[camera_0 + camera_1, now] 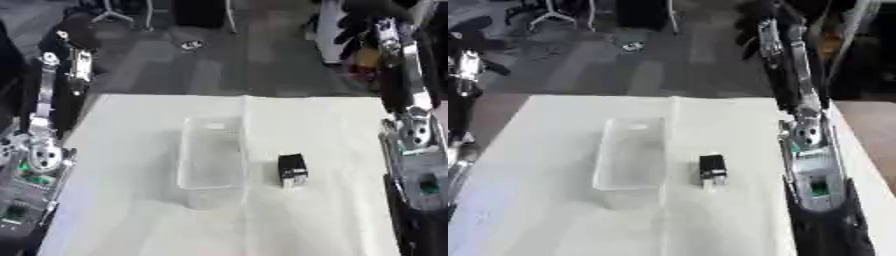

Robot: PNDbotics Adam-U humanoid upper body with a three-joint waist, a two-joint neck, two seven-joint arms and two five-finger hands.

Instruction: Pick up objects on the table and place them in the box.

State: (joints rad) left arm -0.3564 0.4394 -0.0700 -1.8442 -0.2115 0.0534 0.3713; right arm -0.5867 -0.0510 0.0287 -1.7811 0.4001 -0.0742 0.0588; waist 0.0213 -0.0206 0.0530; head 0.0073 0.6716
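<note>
A small black object (292,169) with a pale patch on its near end sits on the white desk (324,130), just right of the desk's middle. It lies free, with nothing touching it. What kind of thing it is cannot be made out.

Just beside it on the left, with a narrow strip of desk between them, stands the box (210,160), a clear, long container set lengthwise away from the robot. Its walls are see-through and the white desk shows through its bottom. No object can be seen inside it.

The right arm (811,160) runs along the right edge of the desk, rising from the lower corner toward the far upper part of the view. It stays well apart from the black object. The right hand (366,22) appears only as a dark blurred mass at the top, above the floor beyond the desk, and whether its fingers are spread or curled cannot be told.

The left arm (44,150) stands along the desk's left edge, well apart from the box. The left hand (77,30) is likewise a dark shape at the upper left, its fingers unreadable. Neither hand touches anything that shows.
</note>
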